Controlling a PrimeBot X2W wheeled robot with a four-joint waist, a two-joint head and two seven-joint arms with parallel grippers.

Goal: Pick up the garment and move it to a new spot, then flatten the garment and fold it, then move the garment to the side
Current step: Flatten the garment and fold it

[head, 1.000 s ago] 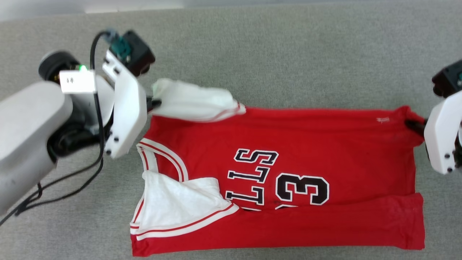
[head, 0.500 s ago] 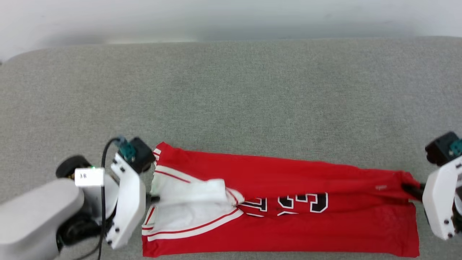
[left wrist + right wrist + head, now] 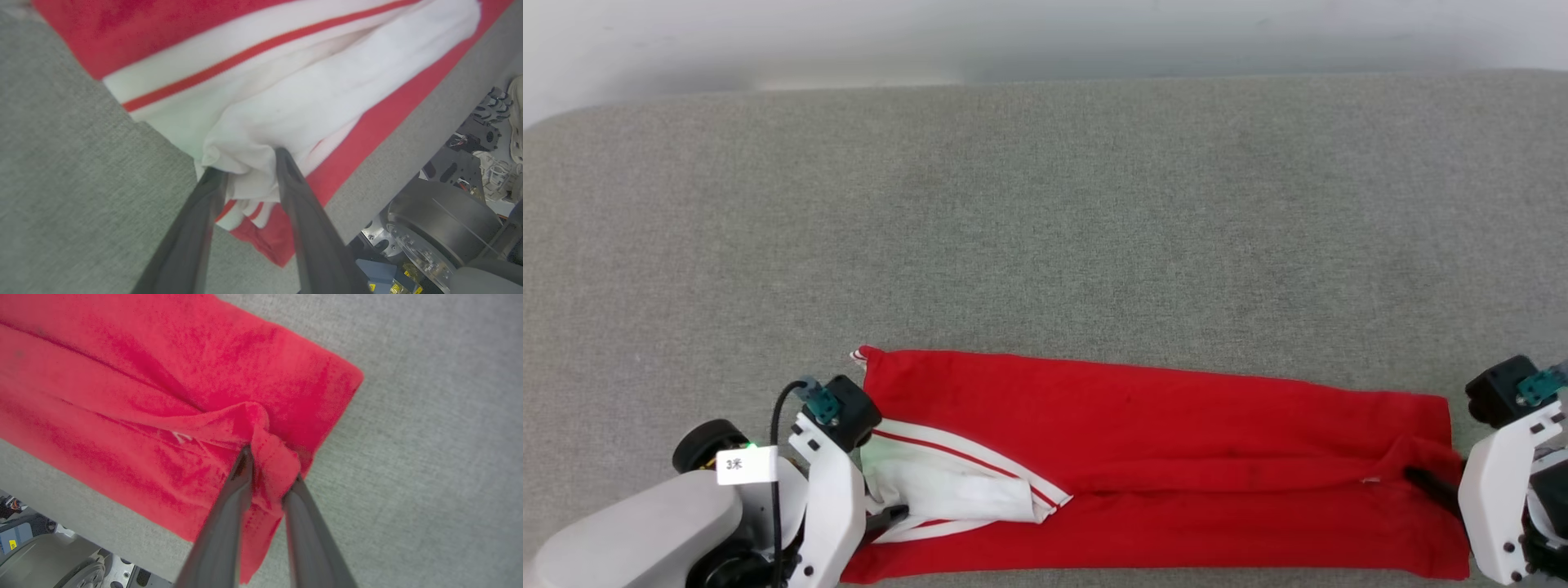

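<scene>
Folded red jersey (image 3: 1176, 425) lies along the grey surface's (image 3: 1045, 204) near edge; left gripper (image 3: 249, 161) stands parted around its white fabric (image 3: 327, 81), right gripper (image 3: 269, 465) pinches its right-end hem.

Left gripper (image 3: 249, 161) & right gripper (image 3: 270, 464) — tips part-hidden in garment (image 3: 122, 375) folds, grip unclear; head view crops 2 arms (image 3: 645, 531).
</scene>
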